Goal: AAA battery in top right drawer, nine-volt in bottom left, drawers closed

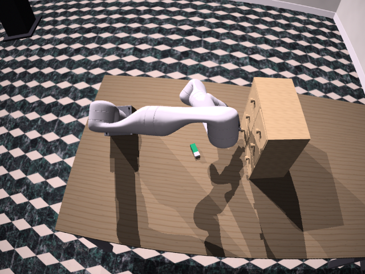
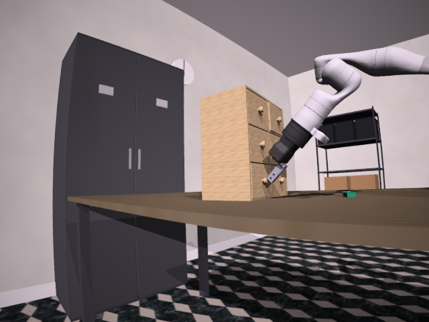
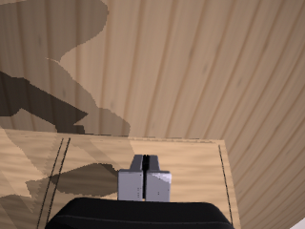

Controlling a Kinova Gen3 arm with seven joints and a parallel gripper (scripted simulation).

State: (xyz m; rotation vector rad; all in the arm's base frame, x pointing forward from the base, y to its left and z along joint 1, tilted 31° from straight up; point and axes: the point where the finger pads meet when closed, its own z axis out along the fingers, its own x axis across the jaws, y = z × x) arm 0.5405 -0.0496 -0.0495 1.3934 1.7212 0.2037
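Top view: the small chest (image 1: 276,117) stands at the right end of the desk (image 1: 88,206), drawer fronts facing the arm (image 1: 165,117). The wrist hides the fingers here. A green and white block, likely an eraser, lies on the desk left of the chest, just below the wrist, long axis running diagonally toward lower right. No AAA battery can be made out in this view.

Exterior view: the fingers (image 2: 276,174) are seen pressed shut, nothing held, tilted down against the bottom row of the chest (image 2: 225,141), tip at or just beside a knob (image 2: 265,180) of a bottom drawer. All drawer fronts look roughly flush; a thin gap above the bottom row is seen. The green and white block lies on the desk (image 2: 242,211) well apart from the fingers, behind the wrist, away from the chest.

Wrist view: the fingers are closed tight, empty, over a drawer front panel (image 3: 185,166) near its middle; desk surface (image 3: 210,52) beyond.

Judgement: a push-in of a bottom drawer looks to be finishing. The green and white block calls for no pick, since it is likely not one of the batteries; it should stay on the desk.
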